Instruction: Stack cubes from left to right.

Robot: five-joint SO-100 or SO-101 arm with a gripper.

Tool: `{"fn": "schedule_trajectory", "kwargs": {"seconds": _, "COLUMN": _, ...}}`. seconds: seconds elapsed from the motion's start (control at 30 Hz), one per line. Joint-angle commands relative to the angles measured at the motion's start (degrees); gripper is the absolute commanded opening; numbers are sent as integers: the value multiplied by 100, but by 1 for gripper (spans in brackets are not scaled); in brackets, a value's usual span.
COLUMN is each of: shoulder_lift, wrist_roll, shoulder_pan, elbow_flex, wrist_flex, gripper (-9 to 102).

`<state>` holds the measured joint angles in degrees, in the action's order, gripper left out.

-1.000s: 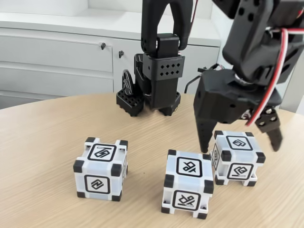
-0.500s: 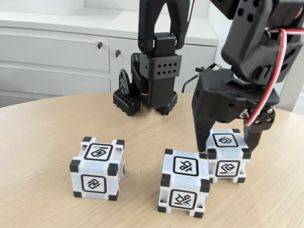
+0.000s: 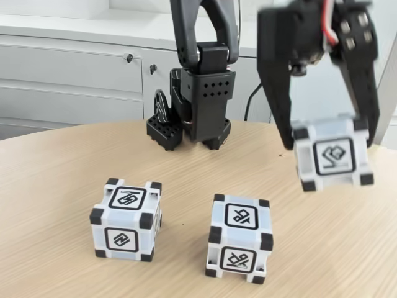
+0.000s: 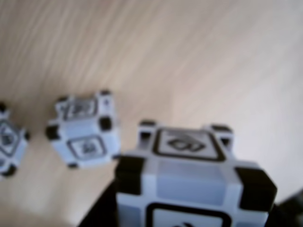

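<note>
Three white cubes with black corners are in view. In the fixed view the left cube (image 3: 124,220) and the middle cube (image 3: 239,238) rest on the wooden table. The third cube (image 3: 333,156) hangs in the air at the right, tilted a little, with my gripper (image 3: 329,146) shut on it from both sides. In the wrist view the held cube (image 4: 189,182) looms large at the bottom, the middle cube (image 4: 85,136) lies below on the table, and the left cube (image 4: 9,140) peeks in at the left edge.
The arm's black base (image 3: 192,118) stands at the table's back centre. White cabinets (image 3: 74,81) run behind the table. Bare wooden tabletop (image 3: 347,248) lies under the lifted cube.
The gripper closed on the right cube and lifted it off the table, well above the other two. The left and middle cubes stayed where they were.
</note>
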<state>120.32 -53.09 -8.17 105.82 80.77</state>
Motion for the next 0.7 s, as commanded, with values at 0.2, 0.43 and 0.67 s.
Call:
{"fn": "schedule_trajectory", "kwargs": {"seconds": 0.2, "shoulder_lift": 334, "wrist_roll": 1283, "shoulder_pan": 2153, "elbow_flex": -53, "wrist_flex": -35, "gripper": 0}}
{"fn": "schedule_trajectory", "kwargs": {"seconds": 0.43, "shoulder_lift": 264, "wrist_roll": 1723, "shoulder_pan": 3094, "elbow_flex": -26, "wrist_flex": -18, "gripper": 0}}
{"fn": "schedule_trajectory", "kwargs": {"seconds": 0.67, "shoulder_lift": 272, "wrist_roll": 1828, "shoulder_pan": 3516, "elbow_flex": -26, "wrist_flex": 905, "gripper": 0}}
